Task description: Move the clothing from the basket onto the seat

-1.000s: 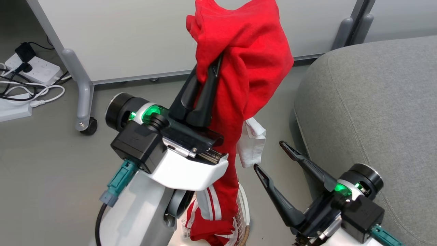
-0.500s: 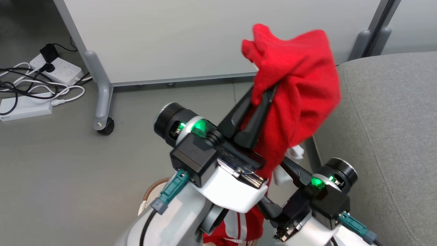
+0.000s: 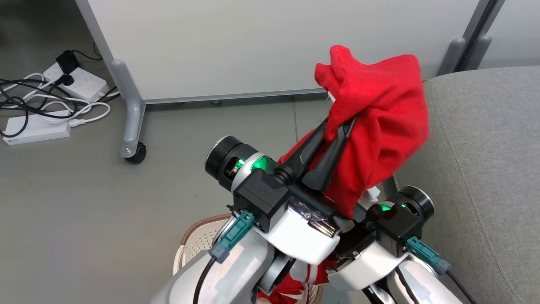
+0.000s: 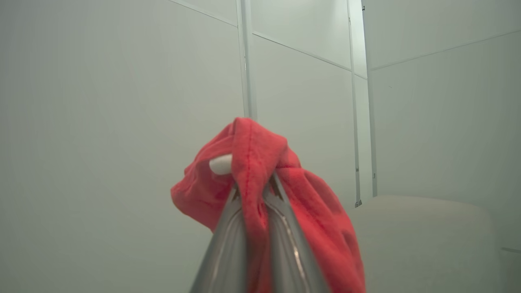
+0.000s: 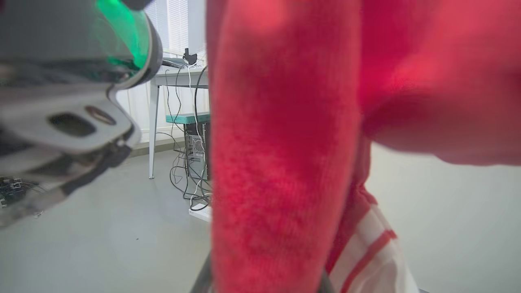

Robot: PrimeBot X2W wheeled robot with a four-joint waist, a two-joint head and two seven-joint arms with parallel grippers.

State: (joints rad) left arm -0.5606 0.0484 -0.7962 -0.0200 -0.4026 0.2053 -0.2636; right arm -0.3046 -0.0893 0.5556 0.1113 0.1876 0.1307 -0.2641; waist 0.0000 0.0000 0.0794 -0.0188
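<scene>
Nearest us, the basket [image 3: 198,223] sits on the smooth grey floor [image 3: 76,198] beneath our 2 arms, with red-and-white striped fabric lying in it. Our left tool [image 3: 342,126] is pressed together on a fold of the clothing [image 3: 379,109] and holds it raised beside the rounded edge of the seat [image 3: 489,152]. The rest of the garment hangs down from the pinch behind our left arm. Our right tool [image 3: 362,213] is tucked in against that hanging fabric, and we cannot tell whether its fingers are spread or closed. Beyond, a pale partition panel [image 3: 261,42] stands on a grey leg with a black caster [image 3: 136,153]. At far left, 2 white power strips [image 3: 80,82] lie among black and white cables [image 3: 25,105].
</scene>
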